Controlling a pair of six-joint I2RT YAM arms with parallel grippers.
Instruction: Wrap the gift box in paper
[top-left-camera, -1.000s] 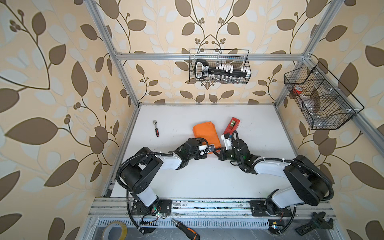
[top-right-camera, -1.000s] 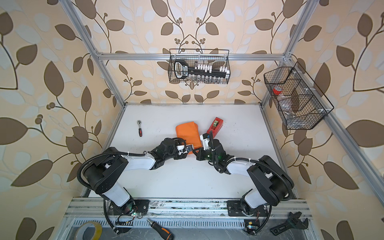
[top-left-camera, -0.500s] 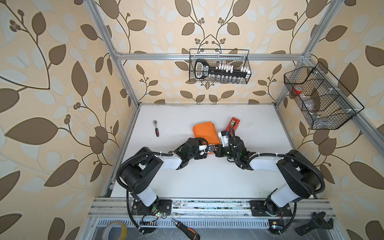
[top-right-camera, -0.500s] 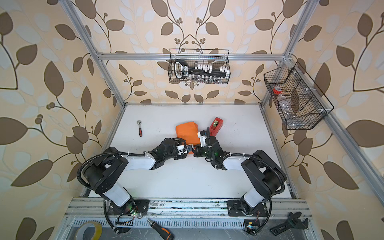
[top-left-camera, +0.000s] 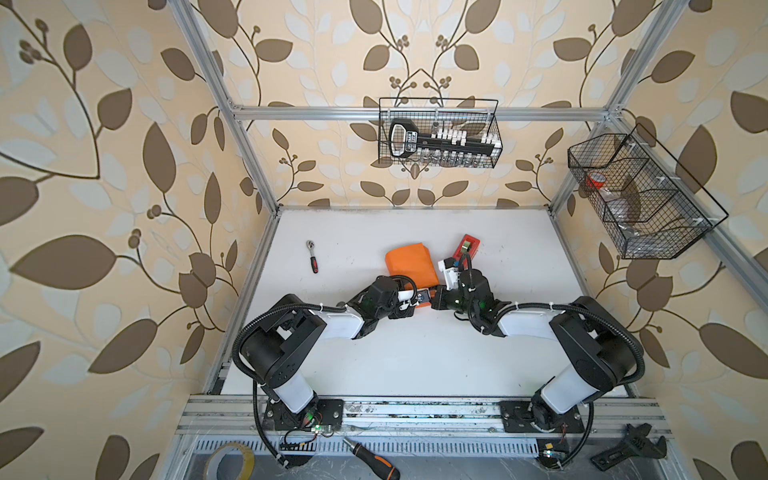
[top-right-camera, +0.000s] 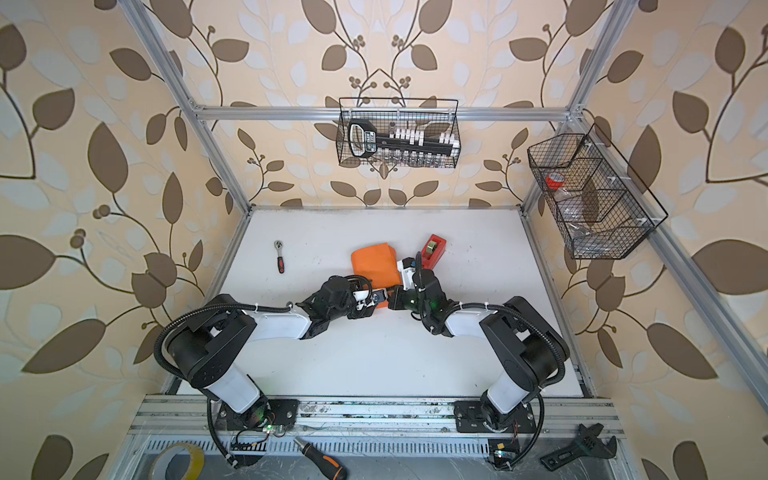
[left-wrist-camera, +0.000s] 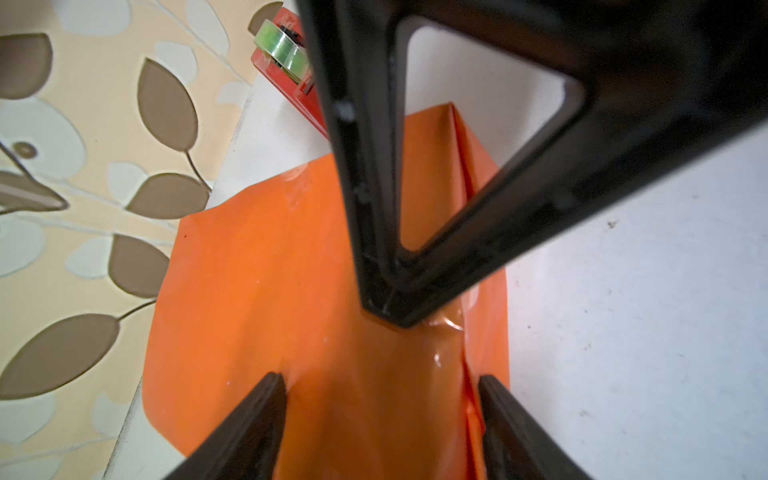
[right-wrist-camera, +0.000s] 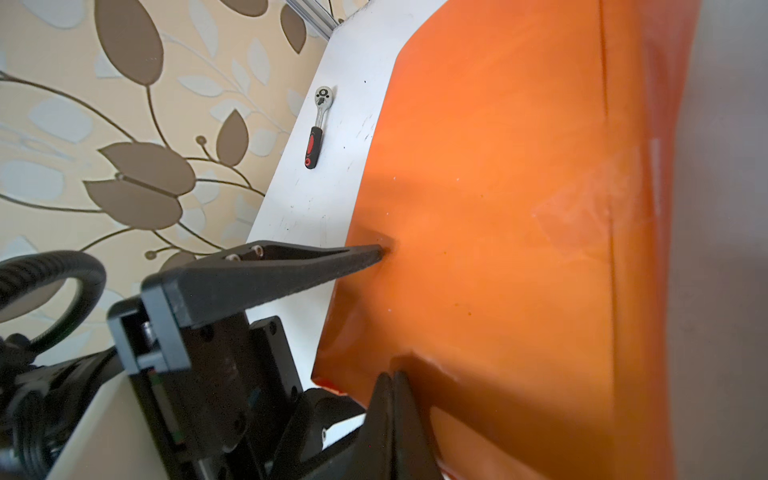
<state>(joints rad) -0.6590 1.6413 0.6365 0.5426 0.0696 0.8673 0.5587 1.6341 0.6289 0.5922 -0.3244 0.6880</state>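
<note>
The paper (top-left-camera: 409, 264) (top-right-camera: 374, 262) lies bright orange side out, folded into a flat package mid-table. The gift box is hidden under it. My left gripper (left-wrist-camera: 380, 386) is open at the package's near end. Its fingers (left-wrist-camera: 266, 415) stand wide apart with orange paper between them, and one fingertip (right-wrist-camera: 374, 251) touches the paper. My right gripper (right-wrist-camera: 392, 382) is shut, its tip pressed on the paper just ahead of the left fingers. In both top views the two grippers (top-left-camera: 428, 297) (top-right-camera: 384, 298) meet at the package's near edge.
A red tape dispenser (top-left-camera: 467, 246) (left-wrist-camera: 286, 54) sits just right of the package, close to the right wrist. A ratchet (top-left-camera: 311, 257) (right-wrist-camera: 318, 124) lies at the far left. Wire baskets (top-left-camera: 440, 133) hang on the walls. A screwdriver (top-left-camera: 372, 455) lies on the front rail.
The right arm has shifted a little to the left and away, bringing its shut gripper onto the package's near end. The left arm and the paper have stayed in place.
</note>
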